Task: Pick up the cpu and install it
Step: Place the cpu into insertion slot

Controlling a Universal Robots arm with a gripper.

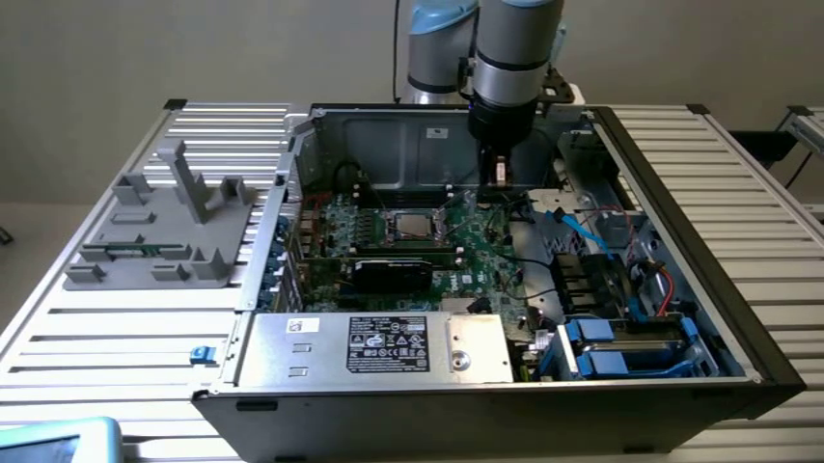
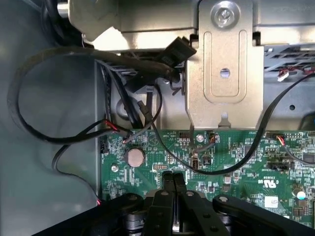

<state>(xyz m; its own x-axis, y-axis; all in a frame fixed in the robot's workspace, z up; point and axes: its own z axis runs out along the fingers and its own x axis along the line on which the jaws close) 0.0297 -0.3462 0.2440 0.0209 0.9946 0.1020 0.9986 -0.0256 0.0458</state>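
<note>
The cpu (image 1: 412, 226), a small silver square, lies flat in the dark socket on the green motherboard (image 1: 489, 256) inside the open computer case (image 1: 682, 217). My gripper (image 1: 496, 180) hangs from the arm above the board, a little farther back and toward the exterior view's right of the cpu, apart from it. In the wrist view the gripper (image 2: 173, 189) is shut, its two black fingers (image 2: 167, 183) pressed together with nothing between them, over the motherboard's (image 2: 236, 157) edge near a round coin battery (image 2: 135, 157).
A black card (image 1: 393, 273) sits in front of the socket, and a silver power supply (image 1: 373, 344) fills the case's front. Black cables (image 2: 59, 137) and a metal bracket (image 2: 224, 73) lie close below the gripper. Blue drive bays (image 1: 618, 342) are at the right, and a grey fixture (image 1: 168, 227) stands outside on the left.
</note>
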